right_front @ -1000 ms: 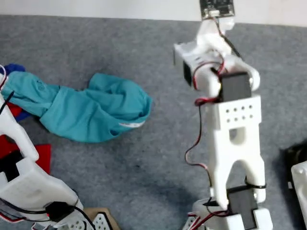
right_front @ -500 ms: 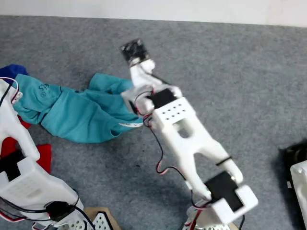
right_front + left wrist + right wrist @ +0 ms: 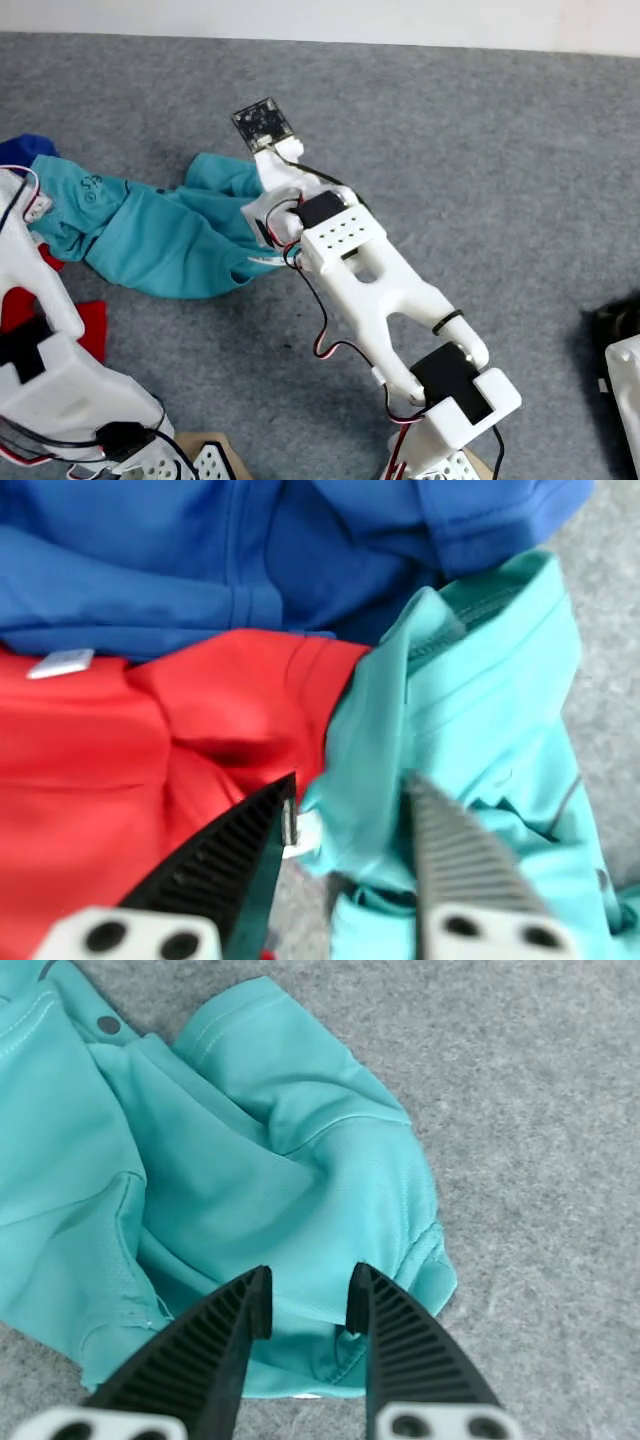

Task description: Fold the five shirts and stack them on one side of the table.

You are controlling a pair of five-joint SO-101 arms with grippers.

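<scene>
Right gripper (image 3: 308,1285): jaws parted by a narrow gap and holding nothing. It is poised directly over the bunched end of the teal shirt (image 3: 250,1160), with cloth visible between the fingertips but not pinched.

Left gripper (image 3: 350,790): jaws set wider, with the teal shirt's other edge lying loosely between them. We judge it not clamped.

Teal shirt, high view (image 3: 170,245): crumpled in a long heap on the left part of the table, unfolded. One end lies under the right arm (image 3: 370,280), the other beside the left arm (image 3: 40,320).

Blue shirt (image 3: 200,550) and red shirt (image 3: 120,740): piled at the table's left edge, touching the teal one, both unfolded.

Step in hand, by our reckoning: taking hold of the teal shirt at both ends to spread it flat. Folding is not begun and no stack is made.

Next move calls for: each gripper closing on a single layer near a hem or corner, then drawing apart evenly. A bite on bunched layers would lift a wad.

Surface: table (image 3: 500,150) covered in grey, felt-like material, which we expect to drag on thin cloth.

Room: pale band (image 3: 300,18) along the far edge; black object (image 3: 612,322) at the right margin, kind unclear.
</scene>
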